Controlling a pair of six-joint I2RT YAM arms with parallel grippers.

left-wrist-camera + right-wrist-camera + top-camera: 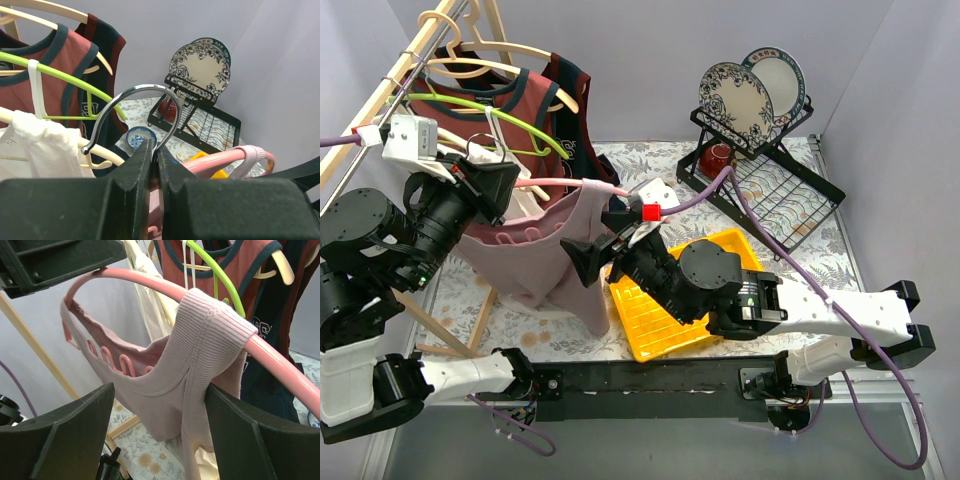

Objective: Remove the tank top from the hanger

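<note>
A pale pink ribbed tank top [545, 262] hangs on a pink hanger [582, 185], off the rack. My left gripper [498, 188] is shut on the hanger's metal hook [145, 102], holding it up. In the right wrist view the tank top's strap [212, 330] drapes over the pink hanger arm [272, 357]. My right gripper [588, 258] is open, its jaws either side of the tank top's fabric [170, 400] just under the strap, one finger [250, 440] close against it.
A wooden clothes rack [395, 70] at left carries more hangers with a maroon top [510, 105], a green hanger [485, 112] and cream hangers. A yellow tray [665, 320] lies under the right arm. A black dish rack [770, 170] with plates stands at back right.
</note>
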